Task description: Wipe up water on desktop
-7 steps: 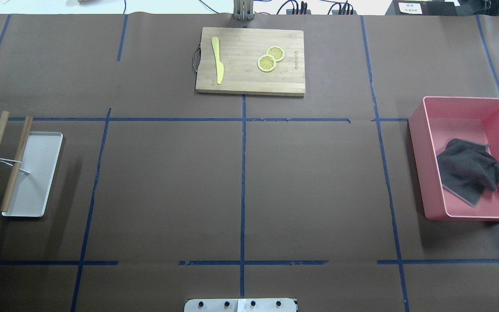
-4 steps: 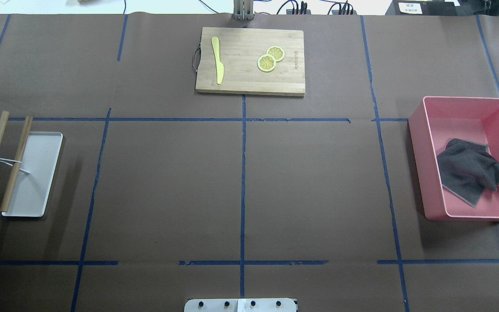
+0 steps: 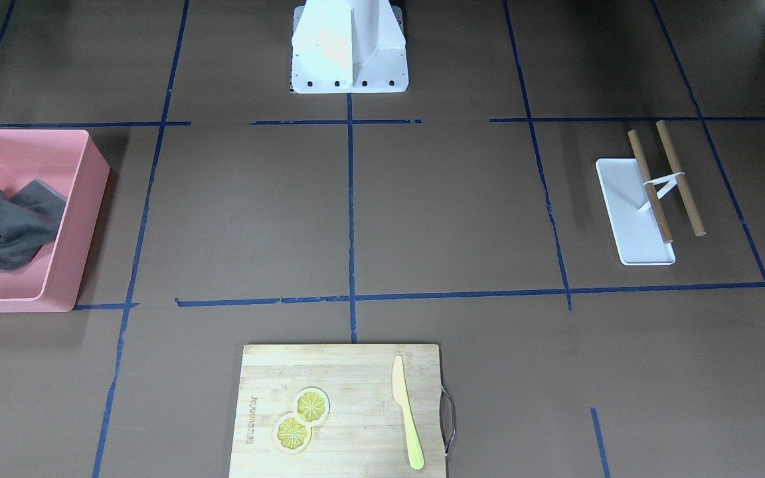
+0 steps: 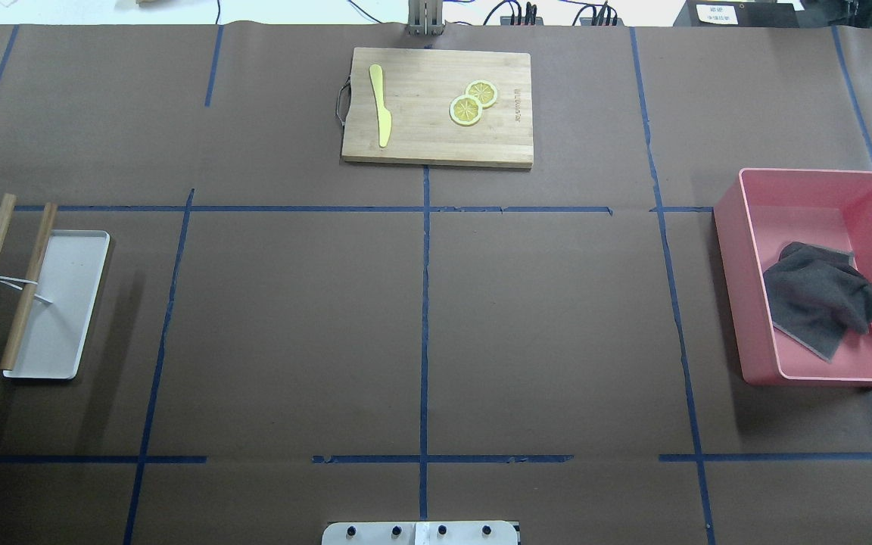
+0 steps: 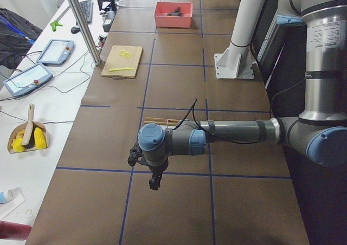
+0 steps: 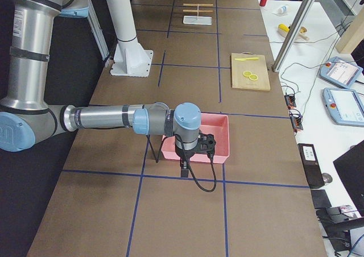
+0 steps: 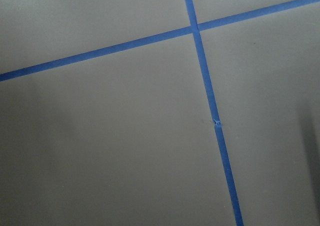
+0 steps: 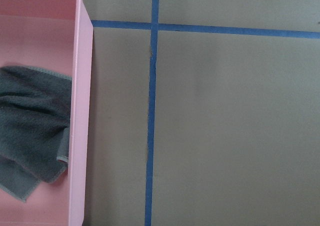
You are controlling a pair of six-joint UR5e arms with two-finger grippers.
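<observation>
Left tool (image 5: 154,182) and right tool (image 6: 185,169) hang above the desktop (image 4: 292,325), apparently empty; whether either is parted, I cannot tell.

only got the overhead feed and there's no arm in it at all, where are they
observer: in the exterior left view the left arm reaches out over the desktop, with the left gripper pointing down near a tape crossing.
operator: and the right one
observer: the exterior right camera shows the right gripper hanging, pointed down, by the pink bin.
operator: right wrist cam on anything useful
observer: it looks down on the bin's wall with the grey cloth lying inside, and bare desktop beside it.
</observation>
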